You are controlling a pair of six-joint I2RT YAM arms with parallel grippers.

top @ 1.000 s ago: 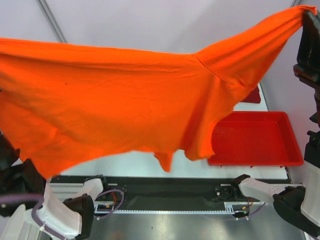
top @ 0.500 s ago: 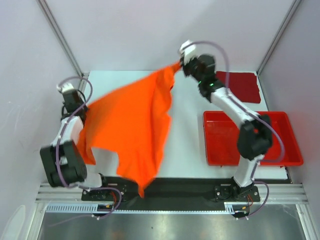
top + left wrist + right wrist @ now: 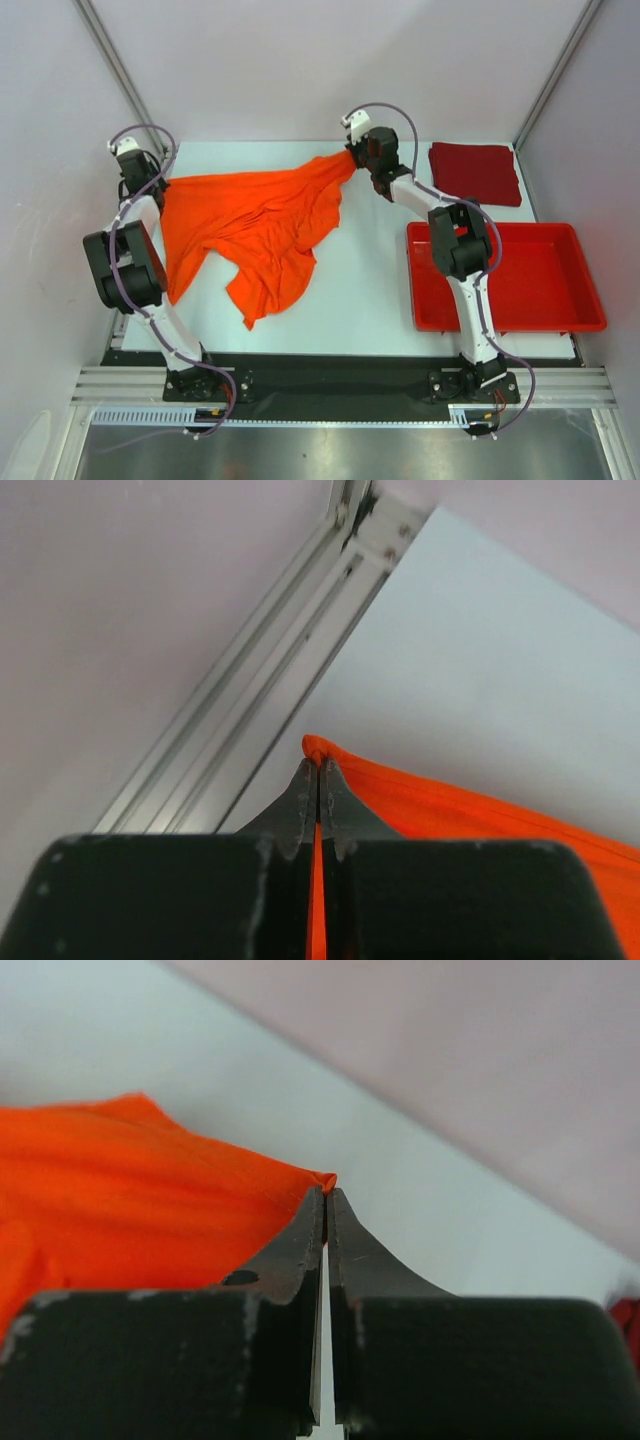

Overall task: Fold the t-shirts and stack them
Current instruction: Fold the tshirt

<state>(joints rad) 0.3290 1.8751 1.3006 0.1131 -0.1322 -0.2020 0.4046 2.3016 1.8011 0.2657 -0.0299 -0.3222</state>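
The left arm (image 3: 140,222) and right arm (image 3: 470,305) show white links, black joints and purple cables (image 3: 405,118). The left gripper (image 3: 318,772) and right gripper (image 3: 326,1198) are black.

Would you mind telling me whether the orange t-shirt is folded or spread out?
Spread, not folded: the orange t-shirt stretches between the left end effector and right end effector, rumpled on the table.

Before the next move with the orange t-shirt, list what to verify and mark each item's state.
1. Left gripper shut on a corner of the orange t-shirt: ok.
2. Right gripper shut on another corner: ok.
3. Shirt lying flat: not ok, its near part is bunched and folded over.
4. Shirt apart from the red tray: ok.
5. Shirt apart from the folded dark red t-shirt: ok.
6. Front or back facing up: cannot tell.
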